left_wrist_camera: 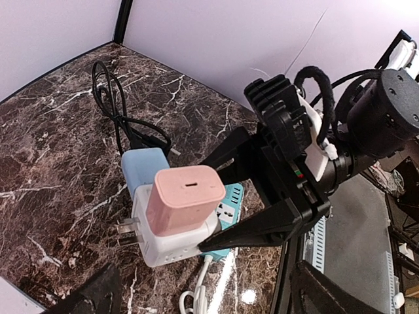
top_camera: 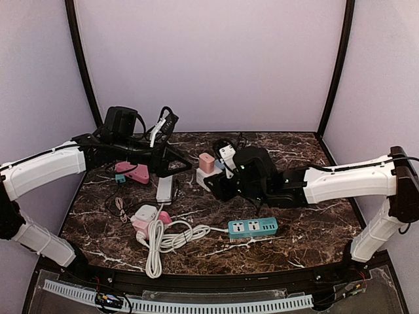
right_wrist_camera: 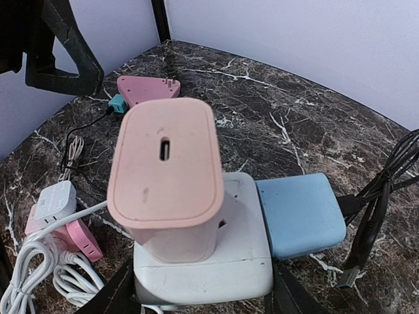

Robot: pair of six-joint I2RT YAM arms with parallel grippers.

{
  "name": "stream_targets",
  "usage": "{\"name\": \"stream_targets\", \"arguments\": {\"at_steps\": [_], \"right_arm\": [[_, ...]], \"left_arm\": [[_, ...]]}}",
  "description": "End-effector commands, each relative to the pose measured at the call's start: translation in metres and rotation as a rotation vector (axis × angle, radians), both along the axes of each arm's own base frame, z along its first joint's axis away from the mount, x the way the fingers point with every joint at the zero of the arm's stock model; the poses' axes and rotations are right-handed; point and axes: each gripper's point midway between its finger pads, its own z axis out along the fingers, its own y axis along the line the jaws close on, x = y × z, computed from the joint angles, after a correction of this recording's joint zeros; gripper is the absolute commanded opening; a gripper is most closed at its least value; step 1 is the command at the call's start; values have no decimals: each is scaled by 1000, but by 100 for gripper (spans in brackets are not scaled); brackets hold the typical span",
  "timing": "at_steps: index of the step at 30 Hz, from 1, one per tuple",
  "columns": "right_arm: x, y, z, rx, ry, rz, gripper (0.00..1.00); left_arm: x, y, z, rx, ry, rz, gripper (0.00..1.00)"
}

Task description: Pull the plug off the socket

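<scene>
Gripping one white socket (right_wrist_camera: 203, 271) carrying two plugs (right_wrist_camera: 163, 176), right end effector (left_wrist_camera: 201, 206) faces left end effector (top_camera: 173, 167), spread wide.

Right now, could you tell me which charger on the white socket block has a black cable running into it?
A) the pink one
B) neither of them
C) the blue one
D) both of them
C: the black cable meets the end of the blue charger, while the port on the pink charger, plugged into the same white socket block, shows as an empty slot.
</scene>
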Motion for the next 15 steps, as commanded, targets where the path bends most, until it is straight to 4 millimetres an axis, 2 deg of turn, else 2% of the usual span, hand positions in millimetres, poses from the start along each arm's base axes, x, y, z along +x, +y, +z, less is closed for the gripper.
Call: {"name": "stream_targets", "arguments": {"at_steps": [1, 5, 10, 15], "right_arm": [[2, 20, 34, 97, -43, -22, 0], [0, 30, 30, 84, -40, -11, 0], [-4, 39, 35, 90, -46, 15, 0], [-7, 47, 33, 92, -39, 29, 0]], "left_arm": [[3, 0, -12, 41, -19, 35, 89], [6, 0, -19, 78, -35, 68, 89], [14, 1, -31, 128, -33, 113, 90], [10, -2, -34, 129, -23, 92, 90]]}}
